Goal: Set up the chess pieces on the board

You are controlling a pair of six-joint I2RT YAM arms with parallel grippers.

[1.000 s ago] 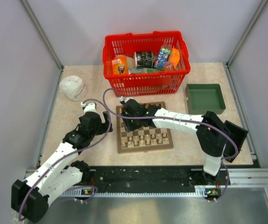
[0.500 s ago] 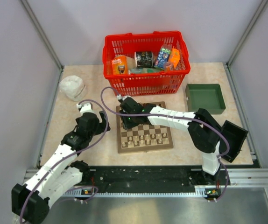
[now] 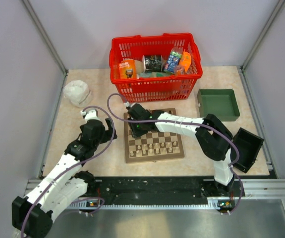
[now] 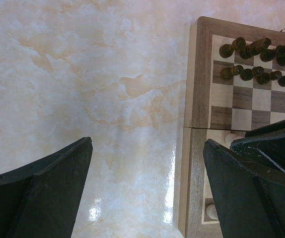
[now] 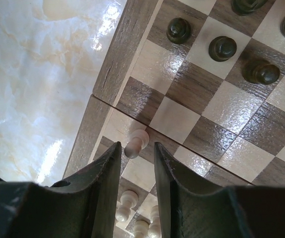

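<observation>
Pale pawn (image 5: 136, 142) tilts between right pincer (image 5: 136, 147) (narrowly parted); left pincer (image 4: 147, 143) wide open.

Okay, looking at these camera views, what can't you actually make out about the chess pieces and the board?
- Top view: the right arm covers the board's far-left squares, and piece types are too small to tell.
- Right wrist view: whether the right claw grips the pale pawn or only brackets it.
- Left wrist view: the board runs off the right edge, and a dark finger hides most pale pieces.

Overhead, two wrist close-ups on board (image 3: 154, 140)
</observation>
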